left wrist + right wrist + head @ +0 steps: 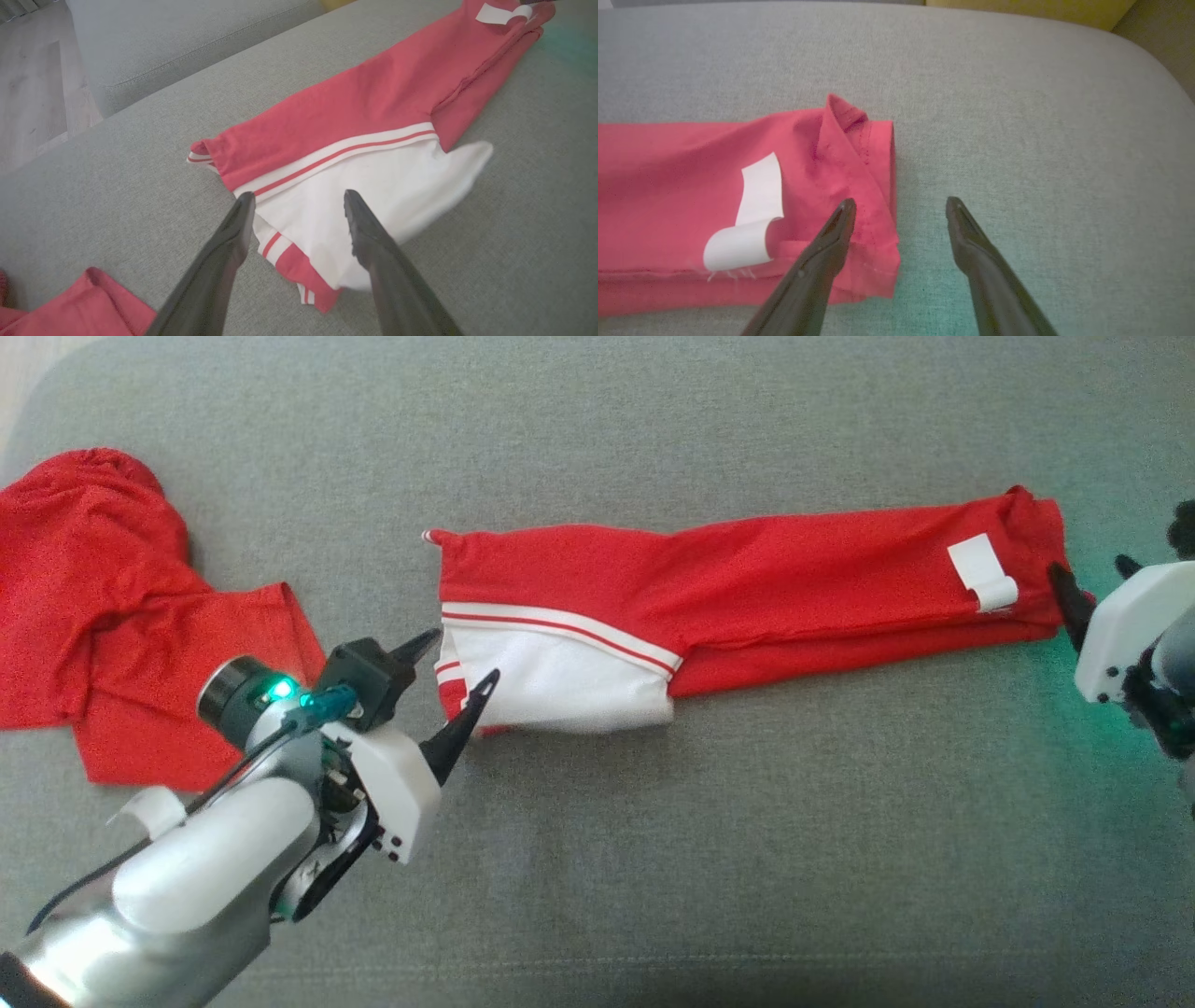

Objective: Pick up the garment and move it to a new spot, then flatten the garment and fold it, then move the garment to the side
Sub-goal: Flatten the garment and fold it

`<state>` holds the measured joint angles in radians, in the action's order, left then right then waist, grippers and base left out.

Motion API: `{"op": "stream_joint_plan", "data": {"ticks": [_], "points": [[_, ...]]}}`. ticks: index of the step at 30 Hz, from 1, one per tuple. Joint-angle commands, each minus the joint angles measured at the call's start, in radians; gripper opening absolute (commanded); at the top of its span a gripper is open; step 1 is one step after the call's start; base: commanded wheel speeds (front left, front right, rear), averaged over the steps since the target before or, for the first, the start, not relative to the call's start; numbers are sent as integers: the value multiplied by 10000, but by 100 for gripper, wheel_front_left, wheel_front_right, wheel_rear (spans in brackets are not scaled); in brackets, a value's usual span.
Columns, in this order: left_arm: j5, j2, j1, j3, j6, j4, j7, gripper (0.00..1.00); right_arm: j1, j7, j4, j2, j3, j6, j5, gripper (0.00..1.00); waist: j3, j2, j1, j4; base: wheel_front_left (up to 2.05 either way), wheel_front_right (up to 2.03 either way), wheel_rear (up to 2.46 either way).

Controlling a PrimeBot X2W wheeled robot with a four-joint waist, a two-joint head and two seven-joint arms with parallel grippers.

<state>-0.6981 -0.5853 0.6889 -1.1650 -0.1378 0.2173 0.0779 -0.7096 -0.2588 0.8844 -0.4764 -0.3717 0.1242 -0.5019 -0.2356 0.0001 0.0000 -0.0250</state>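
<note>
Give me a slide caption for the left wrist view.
Open left gripper poised over the white end of a folded red garment on a grey cushion.

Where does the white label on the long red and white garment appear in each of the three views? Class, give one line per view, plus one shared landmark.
Head view: white label at the far right, on the garment.
Left wrist view: label in the top right corner.
Right wrist view: label left of centre, its lower end curled.
Shared landmark: the red hemmed end right beside the label.
</note>
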Motion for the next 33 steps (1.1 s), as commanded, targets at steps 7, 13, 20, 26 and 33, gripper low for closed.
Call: {"op": "stream_joint_plan", "data": {"ticks": [7, 13, 20, 26, 33], "points": [[-369, 225, 69, 1219, -725, 525, 1164, 100, 130, 1463, -1101, -28, 687, 65, -262, 100, 331, -1, 0, 130, 0, 0, 0], [-370, 774, -212, 2703, -1741, 574, 1815, 100, 680, 3182, -2385, 501, 1441, 65, -120, 100, 603, -1, 0, 206, 0, 0, 0], [1614, 2134, -2080, 5923, -1872, -986, 1835, 100, 2109, 4643, -3754, 1762, 2141, 65, 1341, 100, 792, -1, 0, 218, 0, 0, 0], [2909, 3296, -3572, 7533, -1220, -1390, 1837, 100, 3121, 4941, -4109, 2811, 2824, 65, 2470, 100, 897, -1, 0, 186, 0, 0, 0], [4057, 4187, -4293, 8523, -91, -1341, 1837, 100, 3521, 4966, -4241, 3448, 3504, 65, 3061, 100, 715, -1, 0, -20, 0, 0, 0]]}}
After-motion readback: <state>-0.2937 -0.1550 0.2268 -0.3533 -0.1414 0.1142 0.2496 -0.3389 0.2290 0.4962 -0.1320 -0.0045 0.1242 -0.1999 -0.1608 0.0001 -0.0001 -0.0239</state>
